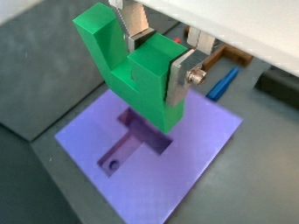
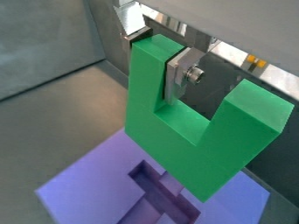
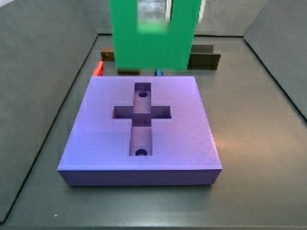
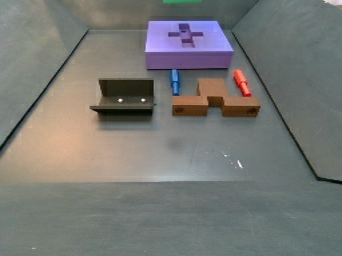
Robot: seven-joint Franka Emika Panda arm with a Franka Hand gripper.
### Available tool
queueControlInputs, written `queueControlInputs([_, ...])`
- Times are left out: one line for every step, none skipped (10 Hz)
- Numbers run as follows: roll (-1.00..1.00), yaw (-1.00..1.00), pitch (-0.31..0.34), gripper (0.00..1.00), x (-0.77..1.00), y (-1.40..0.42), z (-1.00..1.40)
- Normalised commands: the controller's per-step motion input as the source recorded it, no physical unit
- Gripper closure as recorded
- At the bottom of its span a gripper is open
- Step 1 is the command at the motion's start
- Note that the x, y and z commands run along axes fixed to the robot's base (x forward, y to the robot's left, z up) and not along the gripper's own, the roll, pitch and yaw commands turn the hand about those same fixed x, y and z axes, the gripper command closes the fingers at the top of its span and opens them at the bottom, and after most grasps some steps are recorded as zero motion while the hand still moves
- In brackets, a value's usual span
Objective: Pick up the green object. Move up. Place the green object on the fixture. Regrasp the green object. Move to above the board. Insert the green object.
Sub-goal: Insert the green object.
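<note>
My gripper [image 1: 158,54] is shut on the green object [image 1: 135,74], a bright green block with two prongs and a square notch. The silver fingers [image 1: 181,77] clamp one prong from both sides; this also shows in a wrist view [image 2: 160,59] on the green object [image 2: 193,131]. The block hangs above the purple board [image 1: 198,131], over its cross-shaped recess [image 2: 158,188]. In a side view the green object [image 3: 150,45] hangs above the far edge of the board [image 3: 180,117], and the gripper [image 3: 153,11] is only a grey blur. The fixture [image 4: 124,97] stands empty.
A brown piece [image 4: 214,100], a blue peg [image 4: 175,80] and a red peg [image 4: 242,80] lie near the board [image 4: 163,40] and the fixture. Grey walls enclose the floor. The fixture [image 3: 206,59] shows behind the board in a side view.
</note>
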Motion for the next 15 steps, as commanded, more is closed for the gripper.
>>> queueControlInputs([-0.17,0.02,-0.187,1.0,-0.13,-0.04,-0.61])
queueControlInputs([-0.15,0.01,-0.289,1.0,-0.09,0.0,-0.54])
queueControlInputs([-0.1,0.02,-0.387,1.0,-0.23,0.07,-0.38])
queueControlInputs([-0.03,0.06,-0.433,1.0,-0.33,0.02,-0.3])
queueControlInputs([0.0,0.04,-0.246,1.0,-0.16,0.0,-0.12])
queueControlInputs([0.07,0.0,-0.03,1.0,-0.02,0.0,-0.08])
queueControlInputs([0.09,0.0,0.006,1.0,0.0,0.0,-0.27])
queueControlInputs([0.13,0.0,0.047,1.0,0.08,0.0,-0.39])
queueControlInputs([0.17,0.0,0.076,1.0,0.16,0.0,-0.38])
queueControlInputs([0.13,0.0,0.066,1.0,0.17,0.0,-0.33])
queueControlInputs([0.06,0.03,0.001,1.0,0.13,0.0,-0.19])
queueControlInputs([0.05,0.0,0.0,1.0,0.0,0.0,-0.11])
queueControlInputs([0.04,0.0,-0.001,1.0,-0.1,0.02,-0.09])
queueControlInputs([0.0,0.0,0.0,1.0,-0.13,0.03,-0.11])
queueControlInputs([0.0,-0.01,0.0,1.0,-0.02,0.04,-0.11])
